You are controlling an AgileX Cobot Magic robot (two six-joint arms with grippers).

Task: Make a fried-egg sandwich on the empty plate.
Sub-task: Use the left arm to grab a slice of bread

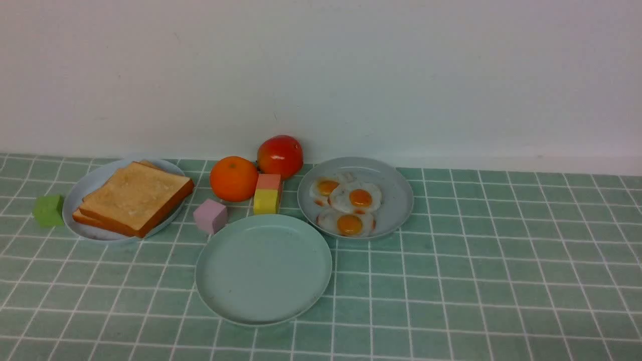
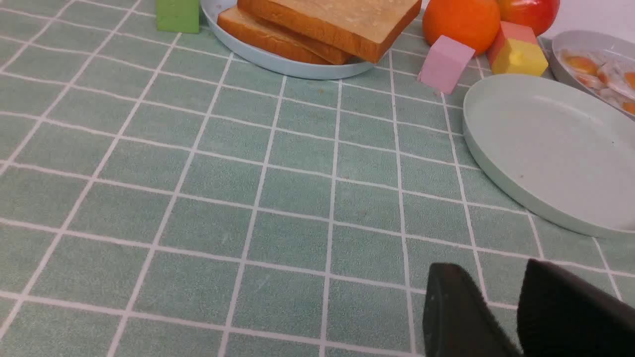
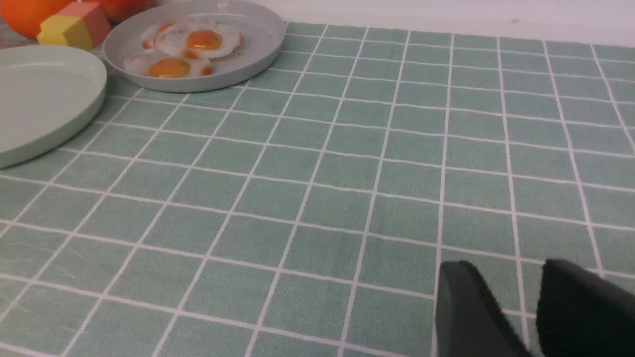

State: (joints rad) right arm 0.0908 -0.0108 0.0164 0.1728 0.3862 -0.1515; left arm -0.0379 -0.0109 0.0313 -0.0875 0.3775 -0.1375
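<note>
Two toast slices lie stacked on a bluish-grey plate at the back left; they also show in the left wrist view. Three fried eggs lie on another bluish-grey plate at the back, right of centre, and show in the right wrist view. The pale mint-green plate sits empty at the centre front. My left gripper is open and empty above the cloth, well short of the toast. My right gripper is open and empty, well away from the eggs. Neither arm shows in the front view.
An orange and a red fruit stand behind the mint plate. A yellow and pink block and a pink cube sit next to its far rim. A green cube is left of the toast plate. A white wall is behind.
</note>
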